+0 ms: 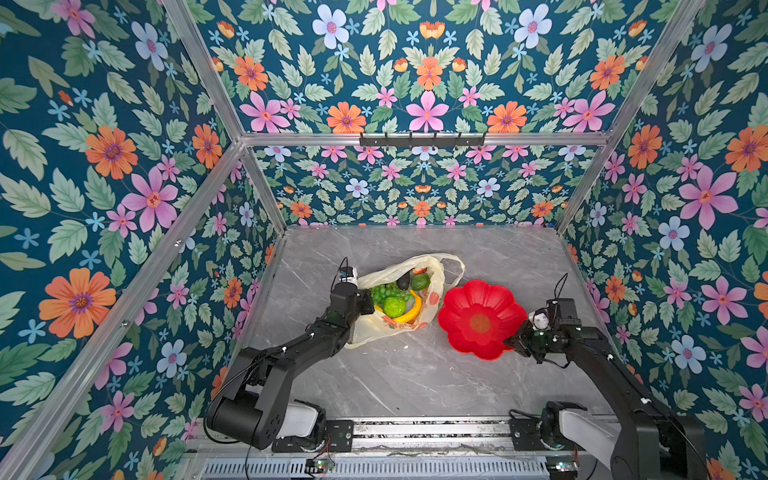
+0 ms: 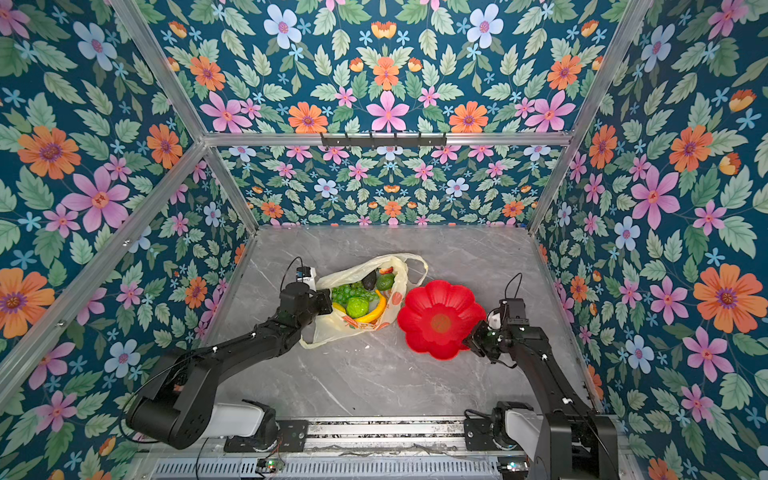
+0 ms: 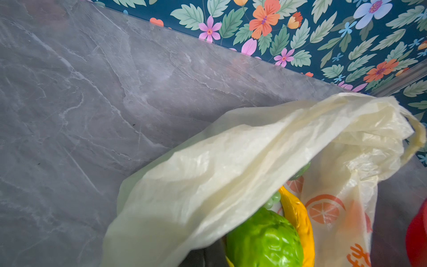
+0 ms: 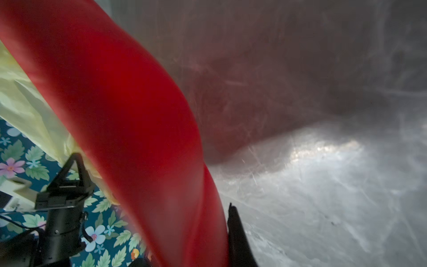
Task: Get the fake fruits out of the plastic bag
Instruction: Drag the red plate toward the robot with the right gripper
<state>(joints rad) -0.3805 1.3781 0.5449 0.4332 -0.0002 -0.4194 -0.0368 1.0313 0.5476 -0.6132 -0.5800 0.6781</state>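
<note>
I am at the opening step: nothing is out of the bag yet. The plastic bag [image 1: 370, 330] lies on the bench [image 1: 415, 382] a little left of its middle, with its mouth gaping upward. All the fake fruits [image 1: 384, 291] that I can see sit inside it. The bumpy green fruit [image 1: 394, 306] and the banana [image 1: 412, 312] lie on top, toward the bench's near edge. The grape bunch [image 2: 347, 291] is beside them.

My left pincer [image 1: 368, 300] is closed at the bag's rim, on the side toward the bench's left edge. In the left wrist view the film rises toward the camera, so I judge that I pinch the rim and hold the mouth open.

My right pincer [image 1: 512, 341] is closed too, on the rim of the red flower-shaped plate [image 1: 465, 299]. The plate stands empty just beside the bag, toward the bench's right edge. The right wrist view shows the red rim hard against one black finger [image 4: 238, 235].

The next move falls to my right arm, I think. It should release the plate, spread the pincer, cross above the plate to the bag's mouth and come down on a top fruit. The left should hold the mouth wide meanwhile. I should aim for the fruit's body, since the thin film could get caught.
</note>
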